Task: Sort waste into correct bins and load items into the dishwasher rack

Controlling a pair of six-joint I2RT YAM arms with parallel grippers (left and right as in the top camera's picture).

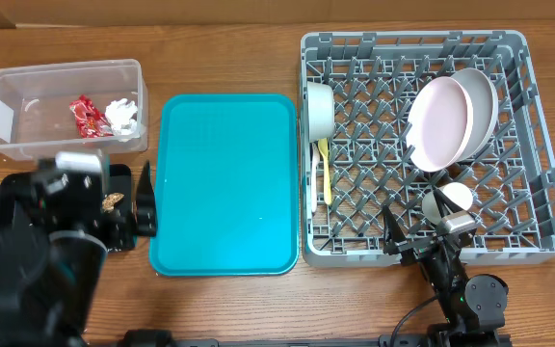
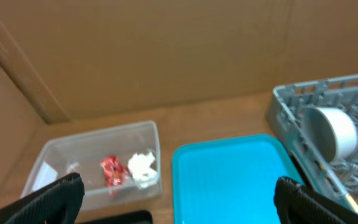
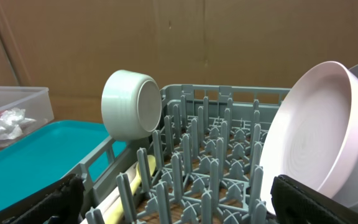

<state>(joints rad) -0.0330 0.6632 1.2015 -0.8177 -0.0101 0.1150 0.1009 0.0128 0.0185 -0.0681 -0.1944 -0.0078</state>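
The left gripper (image 2: 179, 191) and right gripper (image 3: 176, 186) both gaped, empty. The pale round plate (image 1: 439, 121) stood on edge, far right in the grey pegged plastic rack (image 1: 412, 40). It was probably stiff and slippery, best pinched at its rim.

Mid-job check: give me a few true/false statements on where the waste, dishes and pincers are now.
The red wrapper lies in the clear tub. True.
A plate sits on the teal tray. False: the teal tray carries no plate; the white plate and grey plate stand in the rack.
The yellow spoon is in the rack. True.
The left pincer grips the napkin. False: the left pincer is open; the napkin lies in the clear tub.
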